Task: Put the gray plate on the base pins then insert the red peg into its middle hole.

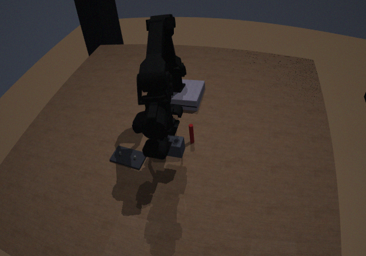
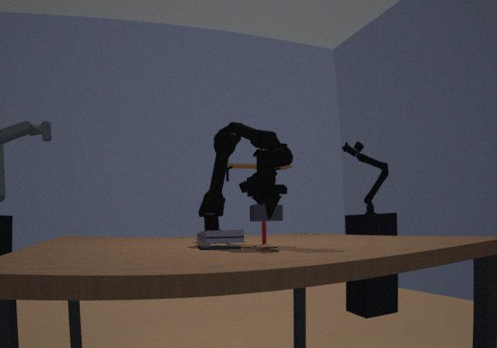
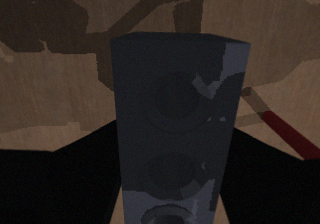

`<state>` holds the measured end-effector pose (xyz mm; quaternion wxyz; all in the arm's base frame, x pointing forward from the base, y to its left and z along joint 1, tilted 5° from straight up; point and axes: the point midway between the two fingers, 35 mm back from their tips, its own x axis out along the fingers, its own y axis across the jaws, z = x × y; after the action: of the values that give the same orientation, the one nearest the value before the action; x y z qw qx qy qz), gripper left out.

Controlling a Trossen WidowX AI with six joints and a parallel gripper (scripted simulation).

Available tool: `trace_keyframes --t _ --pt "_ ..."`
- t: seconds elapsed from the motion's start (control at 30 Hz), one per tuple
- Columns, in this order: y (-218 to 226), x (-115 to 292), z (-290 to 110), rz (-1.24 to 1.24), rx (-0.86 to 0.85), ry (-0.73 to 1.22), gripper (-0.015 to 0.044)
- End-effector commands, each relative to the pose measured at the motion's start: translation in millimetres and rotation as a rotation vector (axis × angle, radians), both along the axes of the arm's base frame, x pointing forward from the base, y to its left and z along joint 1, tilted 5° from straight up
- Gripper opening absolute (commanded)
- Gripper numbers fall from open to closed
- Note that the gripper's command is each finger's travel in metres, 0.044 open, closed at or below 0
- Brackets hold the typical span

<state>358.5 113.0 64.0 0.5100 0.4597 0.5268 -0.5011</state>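
Observation:
My gripper (image 1: 158, 149) (image 2: 268, 210) (image 3: 168, 120) is shut on the gray plate (image 1: 177, 147) (image 2: 258, 213) (image 3: 175, 119) and holds it level, a short way above the table. The plate's holes show in the wrist view. The dark base (image 1: 127, 156) (image 2: 218, 247) with its two small pins lies flat on the table, just left of the gripper in the top view. The red peg (image 1: 191, 134) (image 2: 263, 231) (image 3: 287, 134) stands upright on the table, close to the right of the held plate in the top view and below it in the exterior view.
A light grey block (image 1: 192, 92) (image 2: 220, 235) sits at the arm's foot behind the peg. A black pedestal (image 1: 99, 20) stands at the table's back left corner. Another pedestal with a camera arm (image 2: 371, 224) stands off the table's right side.

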Motion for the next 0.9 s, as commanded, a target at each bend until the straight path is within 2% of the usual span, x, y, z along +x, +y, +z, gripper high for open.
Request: trace_keyframes --t 0.0,0.37,0.87 --pt "-1 2 19 0.002 0.001 -0.015 0.0" --pt "-4 -1 52 0.002 0.001 -0.015 0.0" --pt "-34 7 37 -0.015 -0.002 -0.017 0.0"
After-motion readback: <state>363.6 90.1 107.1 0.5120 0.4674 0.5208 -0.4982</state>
